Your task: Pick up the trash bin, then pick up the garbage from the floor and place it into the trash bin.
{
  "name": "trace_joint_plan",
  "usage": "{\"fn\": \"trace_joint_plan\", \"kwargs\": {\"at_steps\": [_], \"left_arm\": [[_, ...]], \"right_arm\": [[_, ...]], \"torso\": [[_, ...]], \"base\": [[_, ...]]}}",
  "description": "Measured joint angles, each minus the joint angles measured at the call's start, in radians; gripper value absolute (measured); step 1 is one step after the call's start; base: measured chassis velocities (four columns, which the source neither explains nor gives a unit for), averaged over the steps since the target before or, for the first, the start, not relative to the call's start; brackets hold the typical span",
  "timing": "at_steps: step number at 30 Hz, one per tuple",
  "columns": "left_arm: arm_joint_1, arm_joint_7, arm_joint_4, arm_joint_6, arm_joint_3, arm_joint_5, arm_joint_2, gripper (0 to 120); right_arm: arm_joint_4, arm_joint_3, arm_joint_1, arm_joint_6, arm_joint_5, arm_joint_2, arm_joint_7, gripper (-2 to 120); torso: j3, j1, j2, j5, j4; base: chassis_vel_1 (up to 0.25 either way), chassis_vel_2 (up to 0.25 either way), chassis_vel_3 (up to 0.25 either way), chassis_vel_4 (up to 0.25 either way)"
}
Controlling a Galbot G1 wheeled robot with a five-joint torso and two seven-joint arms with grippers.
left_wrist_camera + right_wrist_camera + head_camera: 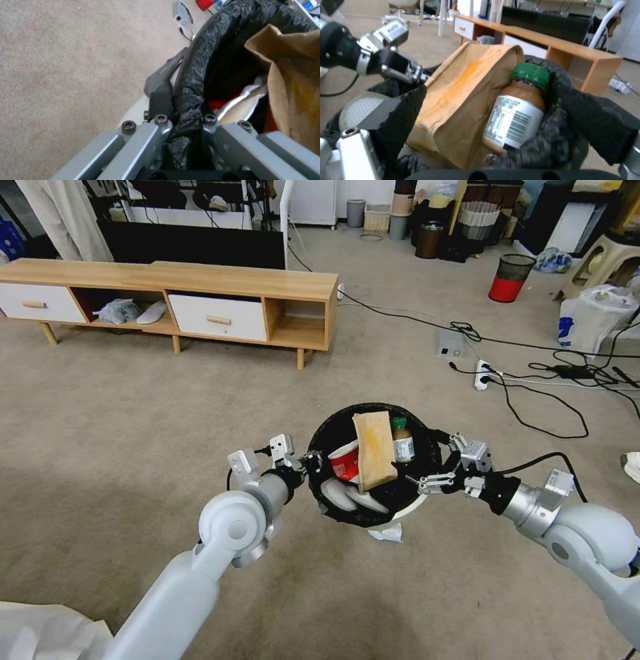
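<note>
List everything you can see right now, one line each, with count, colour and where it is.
trash bin: 1, white with black liner, on carpet between both grippers
paper bag: 1, brown, upright in the bin
bottle: 1, green cap, in the bin beside the bag
paper cup: 1, red-white, in the bin
tissue: 1, white, on carpet by the bin's base
TV stand: 1, wood with white drawers, behind
mesh bin: 1, red-black, far right
power strip: 1, white, on carpet
left gripper: shut on the bin's rim
right gripper: open, at the opposite rim

The paper bag (373, 450) stands in the trash bin (427, 447), a bottle (402, 440) at its right.
</note>
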State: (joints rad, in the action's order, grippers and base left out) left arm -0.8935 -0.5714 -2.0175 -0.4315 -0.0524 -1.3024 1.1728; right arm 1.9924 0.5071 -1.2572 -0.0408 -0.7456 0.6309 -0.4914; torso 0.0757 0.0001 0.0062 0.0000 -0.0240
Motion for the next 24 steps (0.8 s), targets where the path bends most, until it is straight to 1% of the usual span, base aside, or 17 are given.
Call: {"fn": "trace_joint_plan", "kwargs": {"at_steps": [6, 13, 20, 24], "left_arm": [[0.0, -0.001, 0.0, 0.001, -0.01, -0.002, -0.004, 3], [-0.01, 0.0, 0.0, 0.003, -0.032, -0.002, -0.011, 3], [-0.015, 0.0, -0.004, 0.004, -0.048, -0.002, -0.02, 3], [-0.016, 0.0, -0.009, 0.005, -0.071, -0.001, -0.026, 3]], "right_arm": [[0.028, 0.031, 0.015, -0.002, -0.029, 0.002, 0.008, 100], [0.081, 0.094, 0.061, -0.006, -0.092, 0.019, 0.053, 100], [0.067, 0.15, 0.082, -0.013, -0.119, 0.039, 0.078, 100], [0.034, 0.207, 0.076, -0.014, -0.129, 0.066, 0.087, 100]], "torso": [[0.0, 0.0, 0.0, 0.0, 0.0], [0.0, 0.0, 0.0, -0.0001, 0.0001], [0.0, 0.0, 0.0, 0.0, 0.0001], [0.0, 0.0, 0.0, -0.0001, 0.0001]], "base": [[0.0, 0.0, 0.0, 0.0], [0.0, 0.0, 0.0, 0.0], [0.0, 0.0, 0.0, 0.0], [0.0, 0.0, 0.0, 0.0]]}}
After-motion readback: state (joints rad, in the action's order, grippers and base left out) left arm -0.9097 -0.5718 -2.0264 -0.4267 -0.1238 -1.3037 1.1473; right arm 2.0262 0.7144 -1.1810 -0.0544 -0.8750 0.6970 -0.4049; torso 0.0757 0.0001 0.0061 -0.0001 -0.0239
